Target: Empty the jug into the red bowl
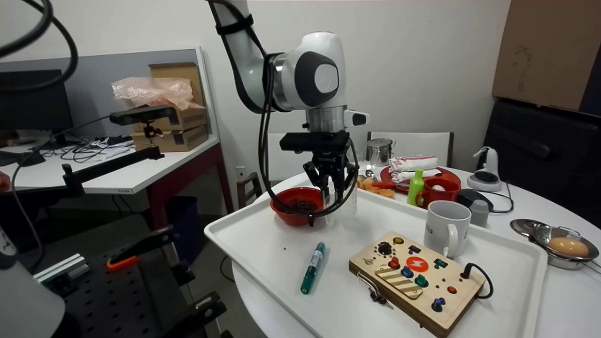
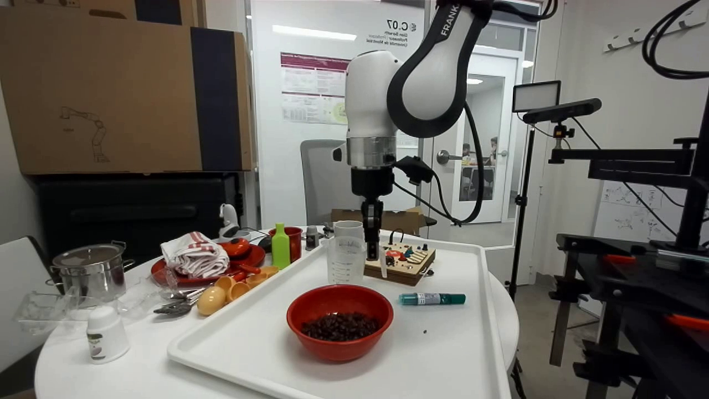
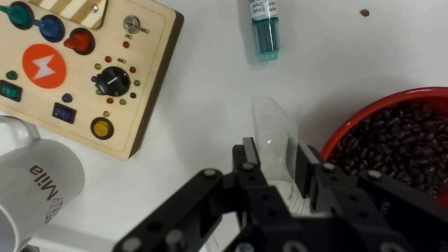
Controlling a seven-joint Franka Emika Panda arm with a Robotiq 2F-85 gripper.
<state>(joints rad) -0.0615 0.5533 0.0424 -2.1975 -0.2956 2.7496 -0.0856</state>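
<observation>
end effector: pinching jug hdl | risk: beans spill if swing clips red bowl, nr in an exterior view

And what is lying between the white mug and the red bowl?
The clear jug, held by the gripper, plus bare tray; an exterior view shows this.
</observation>
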